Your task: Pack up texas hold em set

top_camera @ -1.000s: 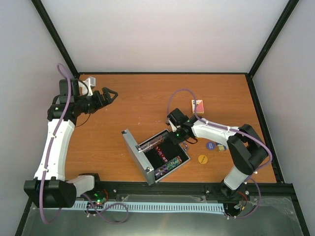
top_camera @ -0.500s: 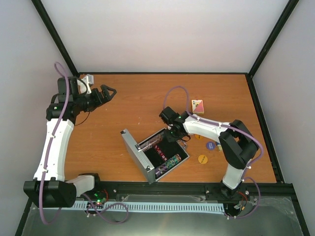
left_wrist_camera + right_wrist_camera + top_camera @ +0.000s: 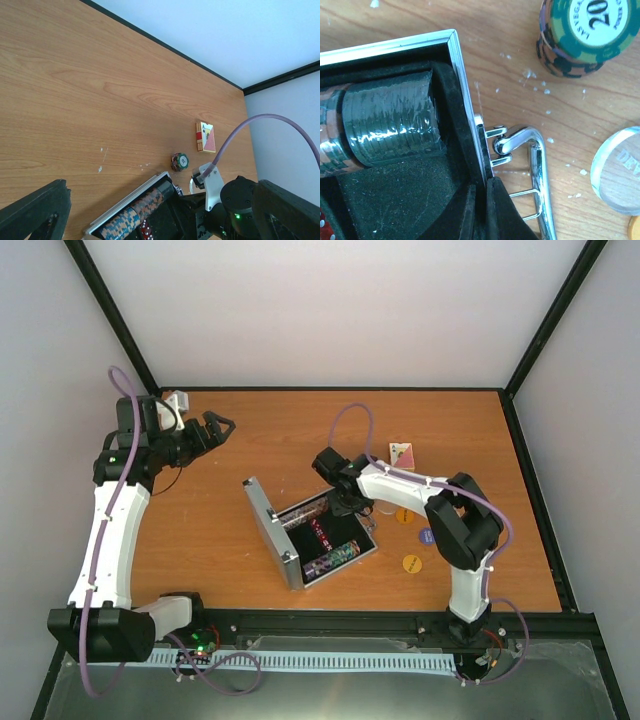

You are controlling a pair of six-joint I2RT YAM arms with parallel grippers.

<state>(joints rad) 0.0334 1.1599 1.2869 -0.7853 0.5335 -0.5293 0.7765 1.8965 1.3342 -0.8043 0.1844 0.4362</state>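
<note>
The silver case [image 3: 268,530] lies open at the table's middle, lid up on the left, its black lining holding rows of chips [image 3: 333,558]. My right gripper [image 3: 350,503] is shut on the case's front wall [image 3: 468,100], one finger inside and one outside, just beside the metal handle [image 3: 536,170]. A wrapped row of black chips [image 3: 390,120] lies inside. A loose chip stack [image 3: 585,35] marked 20 and a clear button [image 3: 620,170] lie outside. My left gripper [image 3: 218,426] is open and empty, in the air far left; it sees the case [image 3: 127,202] from afar.
A red card deck [image 3: 402,454] lies far right of the case and shows in the left wrist view [image 3: 205,137]. Orange [image 3: 404,515], blue [image 3: 427,536] and yellow [image 3: 411,563] buttons lie right of the case. Black frame rails edge the table.
My right gripper has moved away from me, still pinching the front wall, and the case has slid and turned with it. The left gripper shifted slightly.
</note>
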